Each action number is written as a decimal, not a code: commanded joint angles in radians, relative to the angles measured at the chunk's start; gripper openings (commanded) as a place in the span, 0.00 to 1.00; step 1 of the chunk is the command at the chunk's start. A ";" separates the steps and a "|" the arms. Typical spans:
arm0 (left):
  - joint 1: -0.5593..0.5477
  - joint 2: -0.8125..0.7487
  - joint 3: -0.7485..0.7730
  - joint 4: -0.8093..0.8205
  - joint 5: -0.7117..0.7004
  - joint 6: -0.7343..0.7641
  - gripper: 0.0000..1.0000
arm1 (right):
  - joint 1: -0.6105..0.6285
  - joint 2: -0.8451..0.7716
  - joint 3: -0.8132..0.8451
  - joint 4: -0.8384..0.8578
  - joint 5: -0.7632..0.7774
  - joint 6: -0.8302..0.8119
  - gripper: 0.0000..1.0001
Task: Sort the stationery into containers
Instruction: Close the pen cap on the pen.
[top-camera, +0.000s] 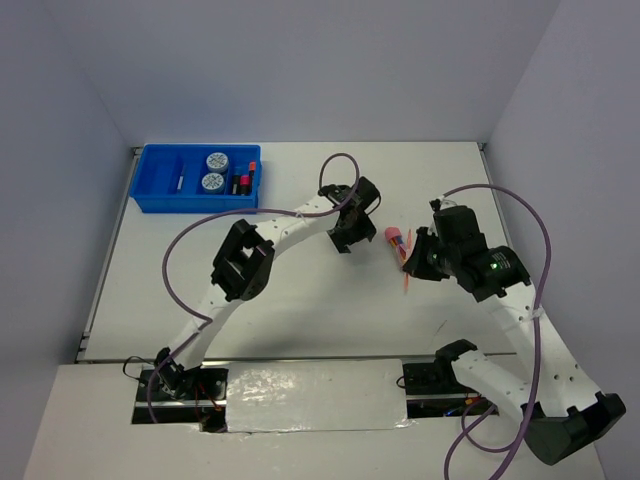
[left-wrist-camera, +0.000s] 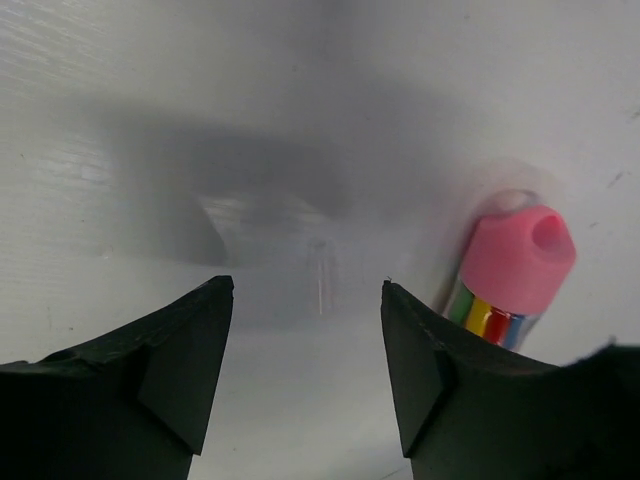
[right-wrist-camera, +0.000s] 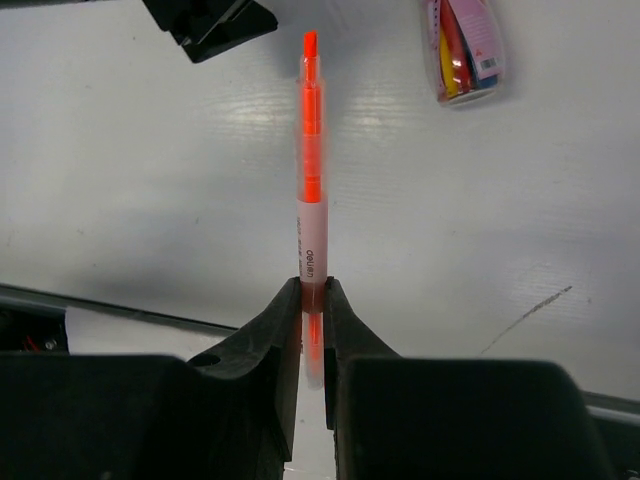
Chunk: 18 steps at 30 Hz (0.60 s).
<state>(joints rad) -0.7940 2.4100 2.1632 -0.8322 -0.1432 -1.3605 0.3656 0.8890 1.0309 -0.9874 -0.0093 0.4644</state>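
- The right tool (right-wrist-camera: 312, 290) is clamped on the orange pen (right-wrist-camera: 311, 170). Its fingers press the white-labelled part of the barrel (the orange tip points away from the wrist camera). The pen is held clear of the bench (top-camera: 300, 310).
- The left tool (left-wrist-camera: 307, 295) stands apart with nothing in the gap, held low over bare bench.
- The pink-capped tube (left-wrist-camera: 515, 260) lies on the bench just beside one finger of the left tool, outside the gap. In the top view it sits between the two tools, near the pen's tip.
- The blue tray (top-camera: 150, 190) sits at the far left corner of the bench, well apart from both tools.
- In the tray, two round discs (top-camera: 216, 161) share one compartment, and highlighters (top-camera: 247, 178) lie in the compartment at its right end.
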 joint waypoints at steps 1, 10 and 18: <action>-0.007 0.017 0.032 -0.029 -0.026 -0.040 0.72 | -0.005 -0.025 -0.020 -0.005 -0.043 -0.053 0.00; -0.037 0.129 0.170 -0.065 -0.021 -0.017 0.63 | -0.007 -0.016 -0.023 0.023 -0.096 -0.116 0.00; -0.054 0.169 0.162 -0.130 -0.045 -0.005 0.47 | -0.008 -0.028 0.000 0.049 -0.173 -0.133 0.00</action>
<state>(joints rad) -0.8387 2.5301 2.3089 -0.8917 -0.1604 -1.3666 0.3653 0.8764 1.0027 -0.9840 -0.1341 0.3573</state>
